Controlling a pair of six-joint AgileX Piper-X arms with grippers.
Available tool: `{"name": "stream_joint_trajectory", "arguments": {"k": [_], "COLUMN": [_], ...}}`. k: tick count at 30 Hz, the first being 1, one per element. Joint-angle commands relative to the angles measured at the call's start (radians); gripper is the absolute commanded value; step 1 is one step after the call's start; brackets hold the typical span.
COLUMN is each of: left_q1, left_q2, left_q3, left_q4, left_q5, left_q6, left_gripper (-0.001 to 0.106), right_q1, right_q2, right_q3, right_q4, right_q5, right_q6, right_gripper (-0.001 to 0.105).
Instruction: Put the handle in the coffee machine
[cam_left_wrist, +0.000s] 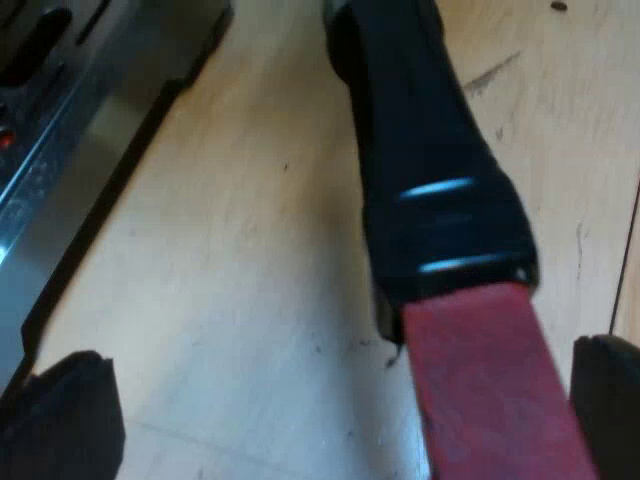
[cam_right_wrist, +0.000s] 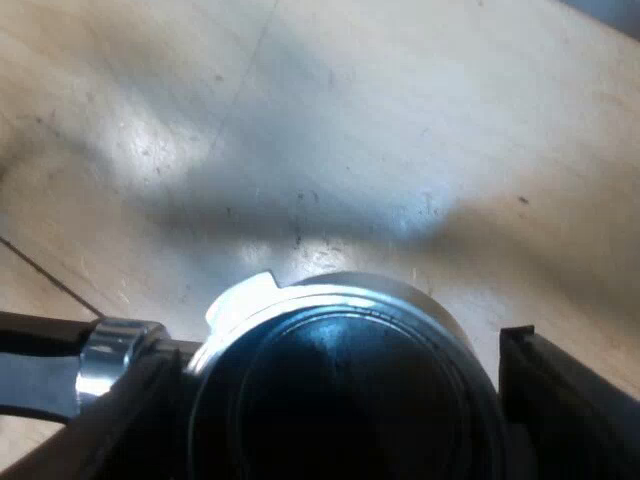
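The metal holder's dark handle runs across the wooden table and ends in a red tip. My left gripper is open. Its fingers stand wide on either side of the red end without touching it. In the right wrist view the holder's round metal basket sits between the fingers of my right gripper. That gripper is shut on the basket's sides. The handle's neck with a metal collar leads away from the basket.
The espresso machine's metal base stands close beside the handle, with a strip of bare table between them. Pale wooden table stretches beyond the basket.
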Motion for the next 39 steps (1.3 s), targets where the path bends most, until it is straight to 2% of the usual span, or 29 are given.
{"name": "stream_joint_trajectory", "arguments": {"k": [1,9,15,25,33,39], "left_q1": [-0.005,-0.005,-0.005,-0.005,-0.005,-0.005], "left_q2": [0.001,0.071,0.147,0.15,0.15,0.15], "left_q3": [0.018,0.022,0.007,-0.006,-0.017,-0.06], "left_q4": [-0.037,-0.08,-0.08,-0.089,-0.081,-0.082], "left_q5": [0.021,0.044,0.044,0.044,0.044,0.044], "left_q6": [0.005,0.005,0.005,0.002,-0.001,-0.002], "left_gripper": [0.091,0.09,0.084,0.084,0.084,0.084], "right_q1": [-0.002,-0.002,-0.002,-0.002,-0.002,-0.002], "right_q2": [-0.02,-0.02,-0.02,-0.02,-0.02,-0.02], "right_q3": [-0.014,-0.014,-0.014,-0.014,-0.014,-0.014], "right_q4": [-0.005,-0.005,-0.007,-0.007,-0.007,-0.007], "right_q5": [-0.033,-0.033,-0.033,-0.027,0.041,0.051], "right_q6": [-0.005,-0.005,-0.005,-0.005,-0.005,-0.005], "right_gripper": [0.0,0.0,0.0,0.0,0.0,0.0]}}
